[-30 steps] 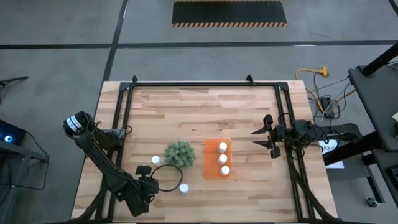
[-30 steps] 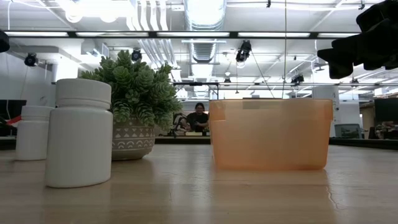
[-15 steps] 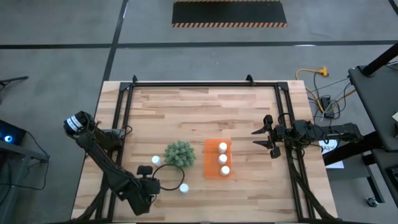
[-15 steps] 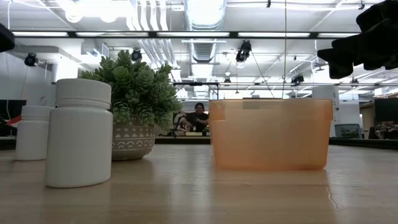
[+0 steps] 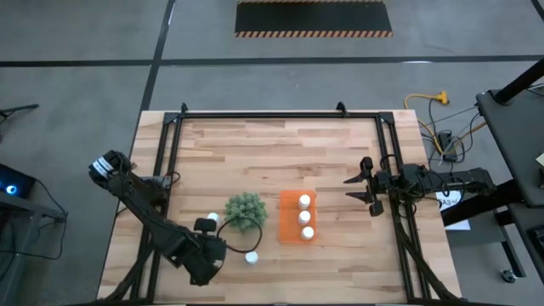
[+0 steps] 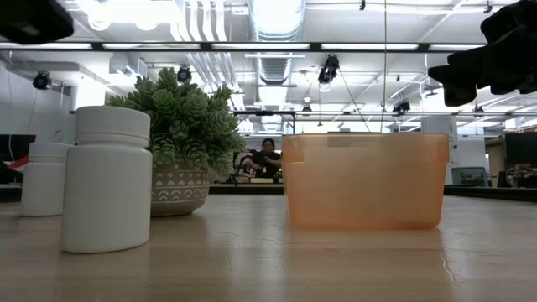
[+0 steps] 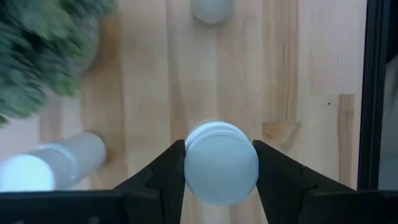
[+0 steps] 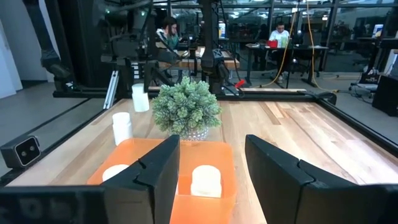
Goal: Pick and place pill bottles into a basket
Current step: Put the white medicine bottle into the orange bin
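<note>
Orange basket (image 5: 298, 217) sits on the wooden tabletop (image 5: 280, 153) toward the front edge, a little right of the middle. Three white pill bottles stand inside it in one row along its right side: one at the far end (image 5: 304, 201), one in the middle (image 5: 304, 218), one at the near end (image 5: 308, 232). Its left half shows bare orange floor.

Just left of the basket is the green potted plant (image 5: 245, 210). Two more pill bottles stand on the tabletop: one left of the plant (image 5: 212, 218), one in front of it near the front edge (image 5: 252, 257).

The left gripper (image 7: 221, 177) is clenched on a sixth pill bottle (image 7: 221, 163), its two dark fingers pressed against the bottle's sides, with the wood well below it in the wrist view. In the high view that bottle (image 5: 204, 225) is hidden beneath the left gripper.

A second ago the left arm's tip lay lower, close to the front edge, and the bottle was at about the same spot as now; the arm has since drawn up and swung toward the plant. In the low view the arm has come into the top left corner.

The right gripper (image 5: 366, 189) hangs near the right edge with its fingers narrowly parted, holding nothing, unmoved over that second.
</note>
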Tool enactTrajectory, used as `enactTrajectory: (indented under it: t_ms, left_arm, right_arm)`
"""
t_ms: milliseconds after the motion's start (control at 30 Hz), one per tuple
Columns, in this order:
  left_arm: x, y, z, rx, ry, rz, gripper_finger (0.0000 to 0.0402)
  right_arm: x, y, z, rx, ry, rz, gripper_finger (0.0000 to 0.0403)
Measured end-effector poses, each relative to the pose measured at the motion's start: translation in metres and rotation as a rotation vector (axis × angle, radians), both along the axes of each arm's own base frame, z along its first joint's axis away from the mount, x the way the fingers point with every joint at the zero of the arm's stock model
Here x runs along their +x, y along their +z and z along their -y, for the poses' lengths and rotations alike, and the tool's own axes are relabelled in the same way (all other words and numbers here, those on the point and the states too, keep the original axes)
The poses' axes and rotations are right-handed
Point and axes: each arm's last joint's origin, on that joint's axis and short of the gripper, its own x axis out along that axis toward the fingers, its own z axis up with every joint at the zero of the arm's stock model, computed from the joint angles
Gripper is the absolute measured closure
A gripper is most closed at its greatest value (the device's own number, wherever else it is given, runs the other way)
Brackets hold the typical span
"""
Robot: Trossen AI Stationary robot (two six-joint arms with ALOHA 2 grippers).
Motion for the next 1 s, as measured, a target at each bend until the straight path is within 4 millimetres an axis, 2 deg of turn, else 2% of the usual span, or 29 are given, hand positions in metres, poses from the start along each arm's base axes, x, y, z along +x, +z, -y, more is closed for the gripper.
enactTrajectory:
  t_ms: [467, 1000]
  left_arm:
    - [0.035, 0.035, -0.03, 0.025, -0.076, 0.05, 0.0259]
    - [0.065, 0.052, -0.073, 0.019, -0.101, 0.081, 0.0259]
  right_arm:
    - [0.0, 0.0, 0.0, 0.0, 0.0, 0.0, 0.0232]
    - [0.0, 0.0, 0.0, -0.002, 0.0, 0.0, 0.0229]
